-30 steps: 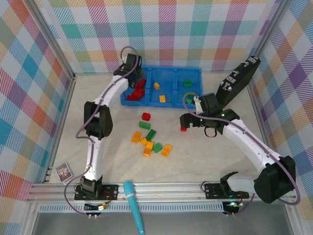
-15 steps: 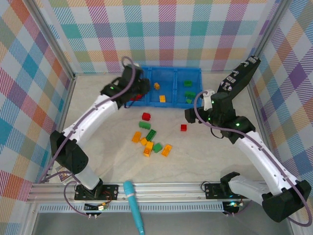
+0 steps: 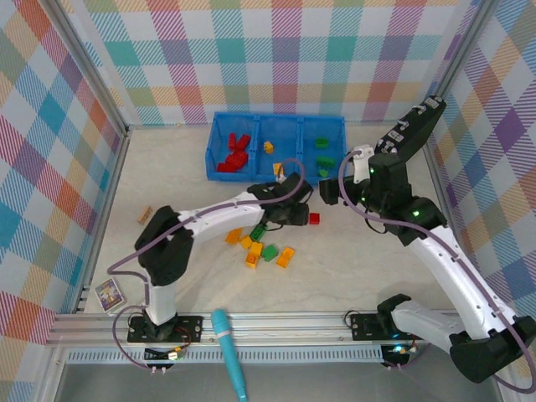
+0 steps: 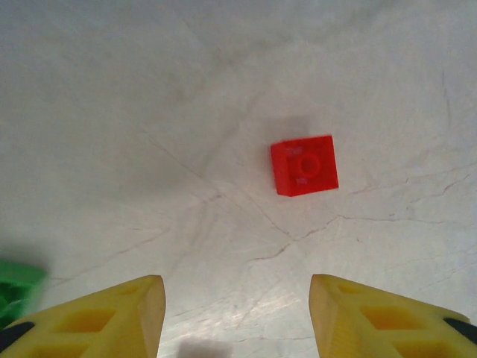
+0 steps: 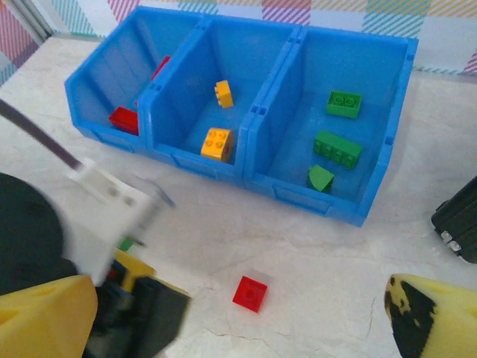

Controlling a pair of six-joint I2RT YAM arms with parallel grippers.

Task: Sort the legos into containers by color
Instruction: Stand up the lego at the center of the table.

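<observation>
The blue bin [image 3: 276, 126] stands at the back, with red legos [image 3: 233, 155] in its left compartment, orange ones [image 5: 217, 143] in the middle and green ones [image 5: 337, 148] on the right. A single red lego [image 3: 315, 219] lies flat on the table in front of it. My left gripper [image 3: 301, 214] hovers just left of it, open and empty; in the left wrist view the red lego [image 4: 304, 165] lies beyond the yellow fingertips [image 4: 112, 313]. My right gripper [image 3: 329, 191] hangs wide open above and behind that lego [image 5: 250, 293].
Several loose green and orange legos [image 3: 260, 243] are clustered under the left forearm. A black case [image 3: 410, 130] leans at the back right. A tan wooden block [image 3: 145, 214], a small card [image 3: 110, 293] and a teal marker [image 3: 230, 352] lie near the left and front edges.
My left arm has swung from the bin's left compartment down to the table middle beside the single red lego. My right gripper has drawn back from that lego toward the bin.
</observation>
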